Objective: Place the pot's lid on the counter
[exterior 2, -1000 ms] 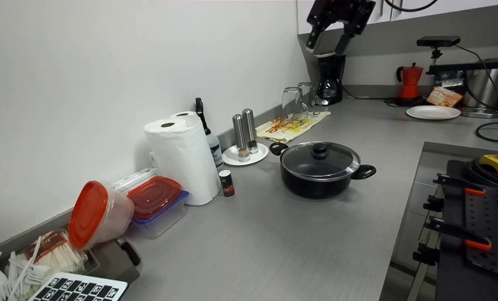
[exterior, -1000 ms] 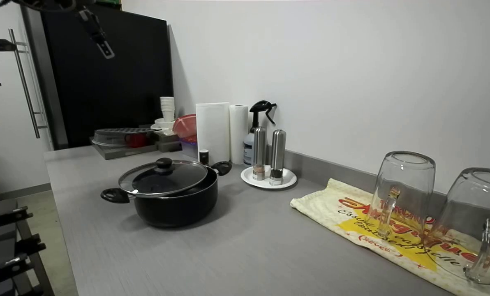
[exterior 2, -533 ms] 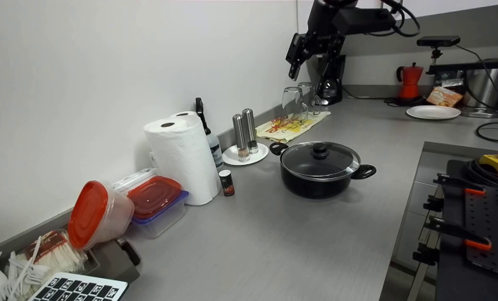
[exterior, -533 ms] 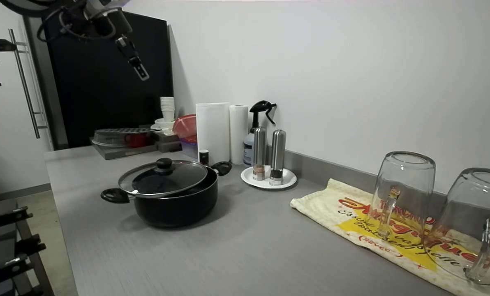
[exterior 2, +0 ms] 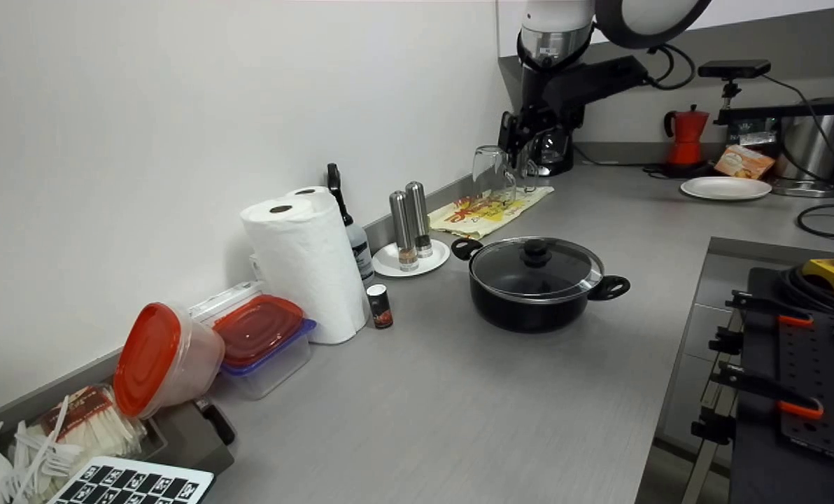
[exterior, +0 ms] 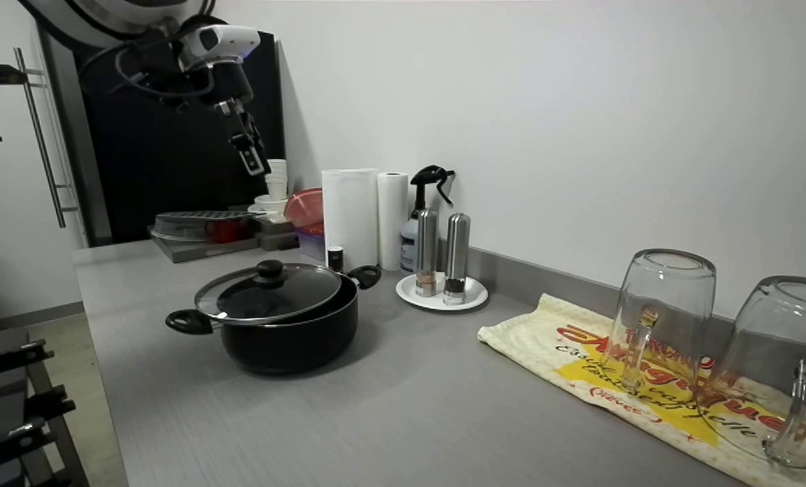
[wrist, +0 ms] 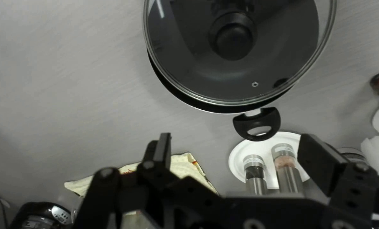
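Note:
The black pot stands on the grey counter; both also show in an exterior view, the pot and the counter. The dark glass lid rests off-centre on the pot. A dark gap to the pot's inside shows along one side. Its black knob points up. In the wrist view the lid fills the top, cut off by the frame edge. My gripper is in the air above the pot, touching nothing. In the wrist view my gripper is wide open and empty.
A white tray with two steel mills stands near the wall, beside a spray bottle and paper towel rolls. A patterned cloth carries upside-down glass mugs. A small dark bottle stands by the rolls.
My arm has come down and further into view in both exterior views, bringing the gripper lower and nearer the pot. The gripper's angle has turned. The pot and lid have not moved.

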{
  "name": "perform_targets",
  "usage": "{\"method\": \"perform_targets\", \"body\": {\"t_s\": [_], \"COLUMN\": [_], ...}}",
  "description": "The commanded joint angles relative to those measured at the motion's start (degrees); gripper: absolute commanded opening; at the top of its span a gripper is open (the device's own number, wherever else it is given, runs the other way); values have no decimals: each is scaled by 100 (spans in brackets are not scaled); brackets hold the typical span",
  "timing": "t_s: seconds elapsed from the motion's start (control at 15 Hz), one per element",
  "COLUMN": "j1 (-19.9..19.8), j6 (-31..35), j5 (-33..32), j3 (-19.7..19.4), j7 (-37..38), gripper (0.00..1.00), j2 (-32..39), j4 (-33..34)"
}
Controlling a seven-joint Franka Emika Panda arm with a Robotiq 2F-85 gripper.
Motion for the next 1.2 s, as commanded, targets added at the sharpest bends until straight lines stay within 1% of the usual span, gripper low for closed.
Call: {"method": "perform_targets", "body": {"t_s": [0.0, 0.2, 0.47, 0.8, 1.13], "j1": [343, 661, 1082, 1414, 1613], "j6": [-306, -426, -510, -684, -797], "j5": [-430, -450, -124, 427, 602], "j3": [-430, -848, -1318, -1608, -1752], "j7": [665, 896, 812, 666, 667], "gripper": [100, 100, 100, 100, 100], "j2": [829, 1379, 1894, 2255, 2361], "j4": [527, 787, 1090, 1334, 1285]}}
